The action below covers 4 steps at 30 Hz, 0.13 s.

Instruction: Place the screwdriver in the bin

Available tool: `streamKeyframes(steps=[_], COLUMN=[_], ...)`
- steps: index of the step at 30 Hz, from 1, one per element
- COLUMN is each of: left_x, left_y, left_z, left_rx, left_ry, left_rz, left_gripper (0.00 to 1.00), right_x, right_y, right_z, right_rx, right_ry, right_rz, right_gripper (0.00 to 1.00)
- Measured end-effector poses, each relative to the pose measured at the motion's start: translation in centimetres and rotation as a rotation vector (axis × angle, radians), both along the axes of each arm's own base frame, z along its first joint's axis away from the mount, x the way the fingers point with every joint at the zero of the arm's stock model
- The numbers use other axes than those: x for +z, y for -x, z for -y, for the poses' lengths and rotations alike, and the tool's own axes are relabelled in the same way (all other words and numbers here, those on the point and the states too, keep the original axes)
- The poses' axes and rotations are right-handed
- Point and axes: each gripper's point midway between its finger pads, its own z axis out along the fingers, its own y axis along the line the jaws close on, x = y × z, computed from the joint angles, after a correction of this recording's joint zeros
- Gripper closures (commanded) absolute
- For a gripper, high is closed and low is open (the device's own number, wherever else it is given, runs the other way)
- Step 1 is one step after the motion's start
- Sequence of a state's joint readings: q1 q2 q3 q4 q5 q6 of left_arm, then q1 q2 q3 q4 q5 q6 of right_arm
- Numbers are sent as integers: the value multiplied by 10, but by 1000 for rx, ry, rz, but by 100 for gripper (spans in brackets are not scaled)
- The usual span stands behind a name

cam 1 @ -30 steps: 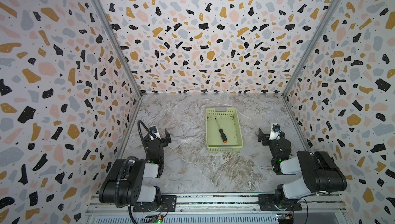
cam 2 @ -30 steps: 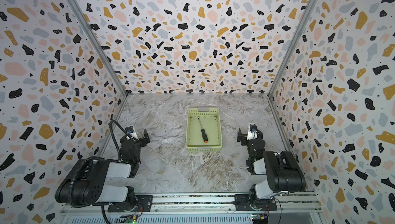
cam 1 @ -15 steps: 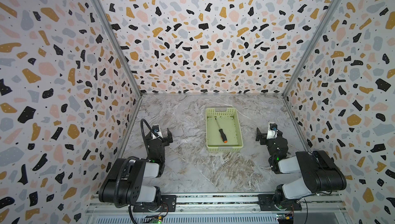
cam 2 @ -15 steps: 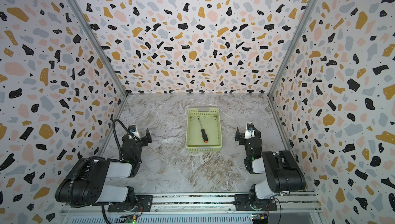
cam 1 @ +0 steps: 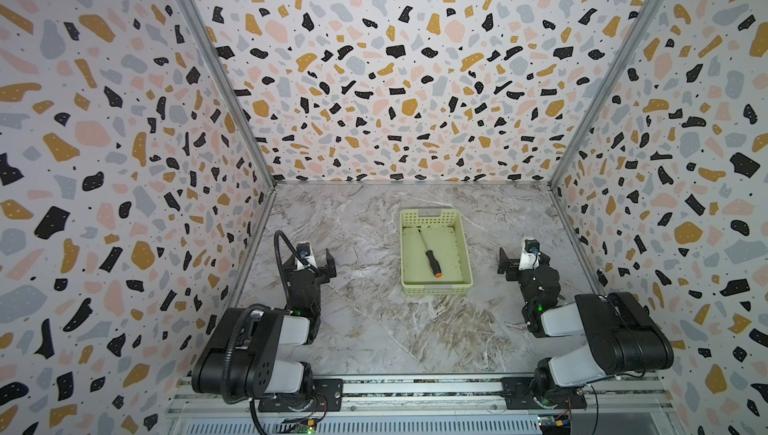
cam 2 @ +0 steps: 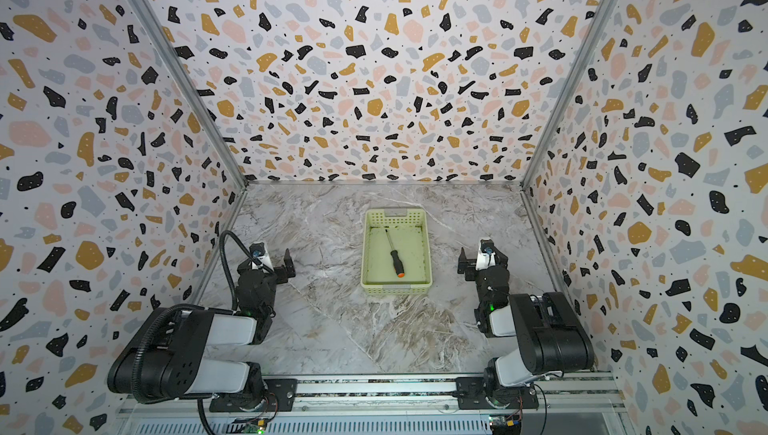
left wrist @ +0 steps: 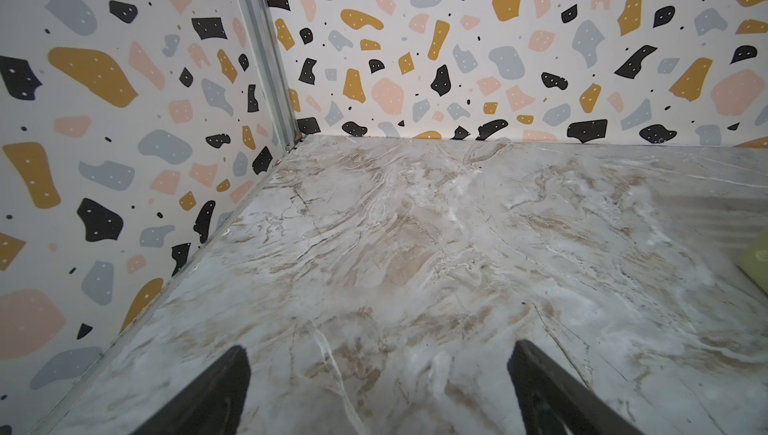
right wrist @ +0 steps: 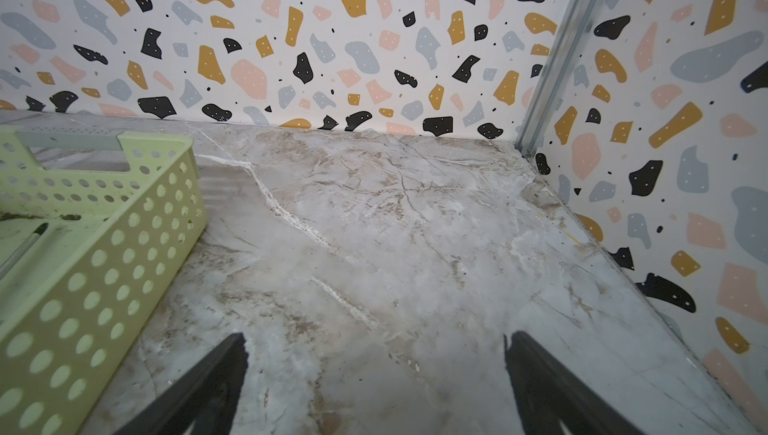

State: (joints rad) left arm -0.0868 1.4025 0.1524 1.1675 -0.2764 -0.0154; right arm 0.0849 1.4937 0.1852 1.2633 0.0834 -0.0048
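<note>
In both top views the screwdriver [cam 1: 429, 253] [cam 2: 394, 256] lies inside the bin [cam 1: 465, 242] [cam 2: 428, 246] on the worktop [cam 1: 374, 320], midway between both arms. The left wrist view shows the left gripper [left wrist: 378, 387] with fingers [left wrist: 216, 391] wide and empty. The right wrist view shows the right gripper [right wrist: 374, 383] likewise spread, with the bin beside it.

Pale yellow-green bin [cam 1: 436, 285] — screwdriver [cam 1: 428, 253] black-handled, orange-tipped; marbled grey-brown tabletop [cam 1: 374, 329]; white walls [cam 1: 395, 59] speckled black, ochre, pink, grey.
</note>
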Motion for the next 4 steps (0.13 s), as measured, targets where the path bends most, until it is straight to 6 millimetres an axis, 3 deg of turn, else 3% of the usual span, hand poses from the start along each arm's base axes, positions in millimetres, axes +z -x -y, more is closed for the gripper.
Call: streamKeyframes(steps=[4], left_x=[0], left_y=[0], left_z=[0], left_rx=[3], left_ry=[-1], left_rz=[0], left_gripper=[1], right_x=[0], right_y=[0], right_z=[0], right_rx=[0], right_ry=[0], right_rz=[0], right_gripper=[1])
